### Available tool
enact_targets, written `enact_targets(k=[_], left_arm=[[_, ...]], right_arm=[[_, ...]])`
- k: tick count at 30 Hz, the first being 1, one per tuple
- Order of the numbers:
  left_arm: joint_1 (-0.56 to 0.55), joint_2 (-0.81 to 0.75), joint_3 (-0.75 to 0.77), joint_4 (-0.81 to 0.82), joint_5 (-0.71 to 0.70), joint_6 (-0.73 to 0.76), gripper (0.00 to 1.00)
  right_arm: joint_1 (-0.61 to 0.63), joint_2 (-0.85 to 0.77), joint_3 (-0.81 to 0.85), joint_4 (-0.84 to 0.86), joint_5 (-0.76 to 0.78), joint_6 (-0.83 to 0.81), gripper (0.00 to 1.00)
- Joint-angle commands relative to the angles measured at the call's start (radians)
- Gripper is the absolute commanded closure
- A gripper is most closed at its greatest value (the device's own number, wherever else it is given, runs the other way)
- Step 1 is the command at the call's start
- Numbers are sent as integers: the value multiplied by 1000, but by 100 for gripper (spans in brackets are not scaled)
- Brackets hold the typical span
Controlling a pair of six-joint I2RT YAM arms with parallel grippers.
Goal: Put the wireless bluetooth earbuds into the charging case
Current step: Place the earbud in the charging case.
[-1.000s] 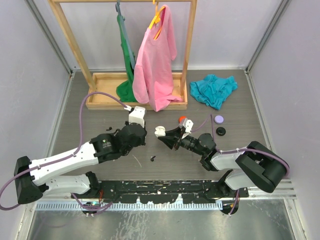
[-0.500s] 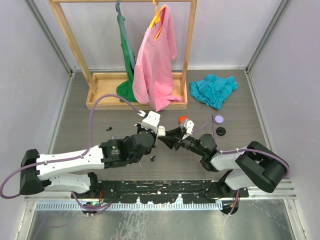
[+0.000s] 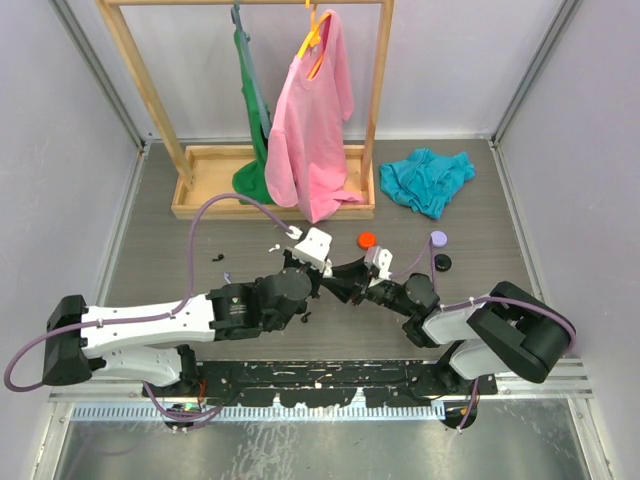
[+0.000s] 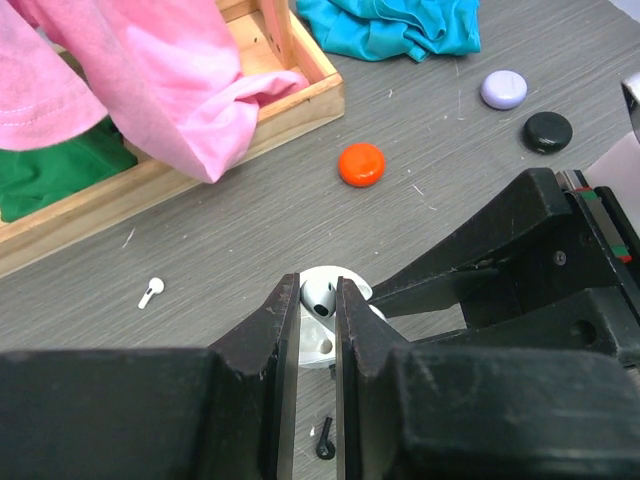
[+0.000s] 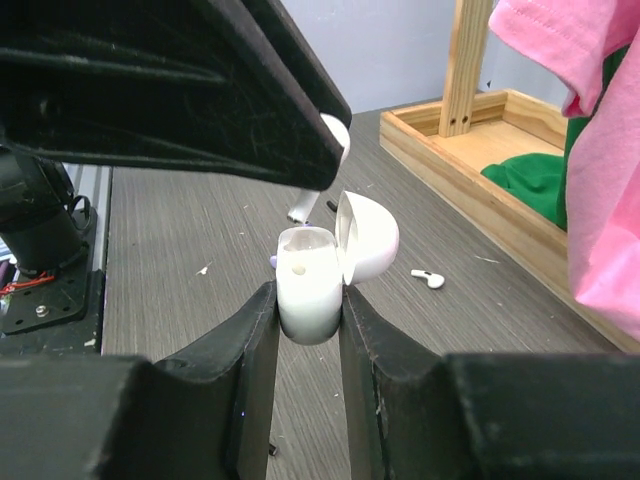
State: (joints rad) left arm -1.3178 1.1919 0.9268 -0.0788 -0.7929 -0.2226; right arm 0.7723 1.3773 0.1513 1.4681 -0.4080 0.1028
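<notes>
- Pinched tight in the left claw: one white earbud, just above the charging case.
- Clamped narrowly in the right claw: that case, upright, lid swung open.
- Left of the case, flat on the table: a loose white earbud.
- Nearer the arm bases than the case: a black earbud.
- Beyond the case: a red disc.
- Farther right: a lilac disc and a black disc.
</notes>
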Motion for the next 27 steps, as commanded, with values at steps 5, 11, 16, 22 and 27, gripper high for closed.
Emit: enact_targets(k=[5,11,16,22,27], left_arm=[[-17,14,-18,118,-42,41,87],[-28,32,-18,127,-55,54,87],[-44,54,-15,129,-79,83,87],[-64,59,-11,121,-123,121,86],[-77,63,-9,112,-166,147,86]], right_arm=[[6,-9,-1,127,-4,-19,81],[6,-9,-4,127,3,-18,81],[7,-10,-4,125,15,-14,82],[6,-11,-5,126,21,-15,82],[6,-15,-7,125,24,-15,82]])
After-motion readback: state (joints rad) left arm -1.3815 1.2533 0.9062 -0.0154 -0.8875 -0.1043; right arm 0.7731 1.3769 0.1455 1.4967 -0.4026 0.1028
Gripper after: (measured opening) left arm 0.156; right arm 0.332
